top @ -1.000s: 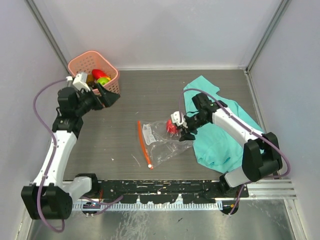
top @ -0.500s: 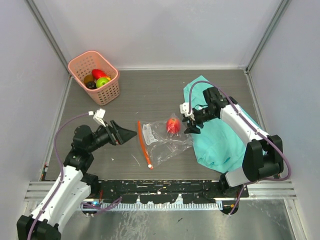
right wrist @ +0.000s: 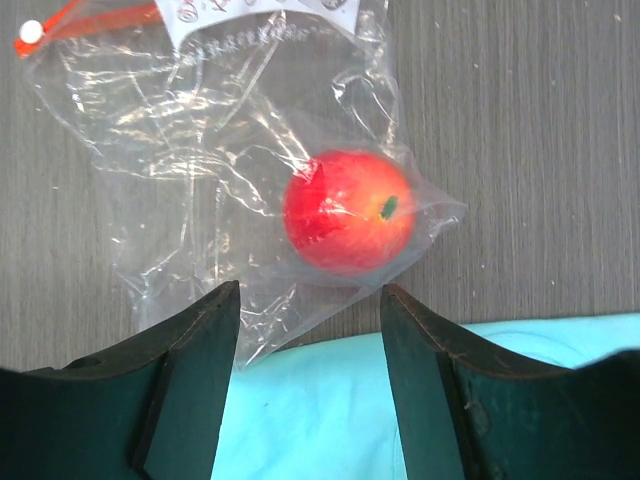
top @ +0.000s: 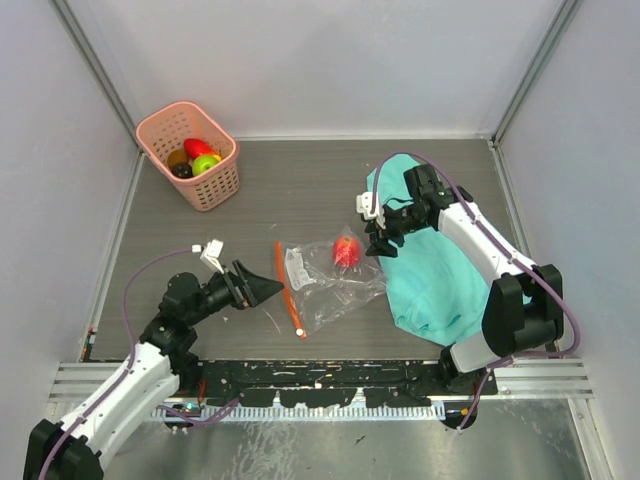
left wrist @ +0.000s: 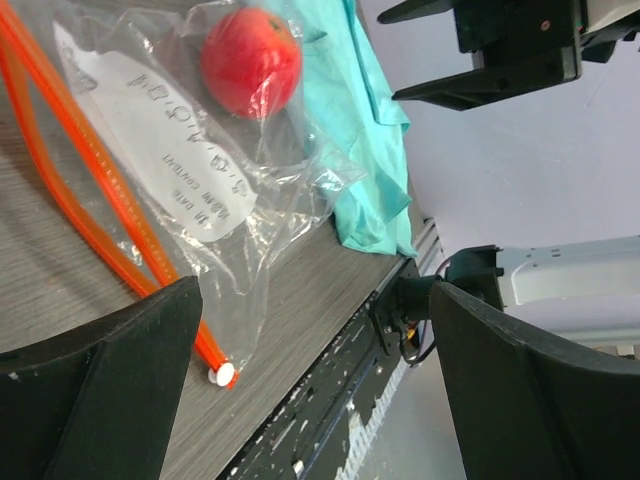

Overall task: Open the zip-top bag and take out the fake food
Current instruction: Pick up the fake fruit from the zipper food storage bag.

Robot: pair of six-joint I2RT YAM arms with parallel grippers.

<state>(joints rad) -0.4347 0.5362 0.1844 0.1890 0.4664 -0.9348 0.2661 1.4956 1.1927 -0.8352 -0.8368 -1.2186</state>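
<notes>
Flat on the grey table [top: 300,190] lies the zip-top bag [top: 330,285], clear and crinkled, with its orange zip strip [top: 286,285] along the left edge and the white slider [top: 299,332] at the near end. In the left wrist view the strip shows as two separate orange lines for most of its length, beside a whitish label [left wrist: 170,150]. One red apple [top: 346,250] sits inside the bag at its far right corner, under the plastic, just beside the teal cloth [top: 445,280].

The left gripper [top: 267,290] hangs low just left of the zip strip, pointing at it, its jaws spread wide and holding nothing. The right gripper [top: 376,238] hovers over the near edge of the cloth, just right of the apple, its jaws also apart and empty; its wrist camera looks at a slant on the apple between the two fingers [right wrist: 190,370].

Well apart, in the far left corner, the pink basket [top: 215,185] holds several plastic fruits [top: 198,155], red, green and dark.
</notes>
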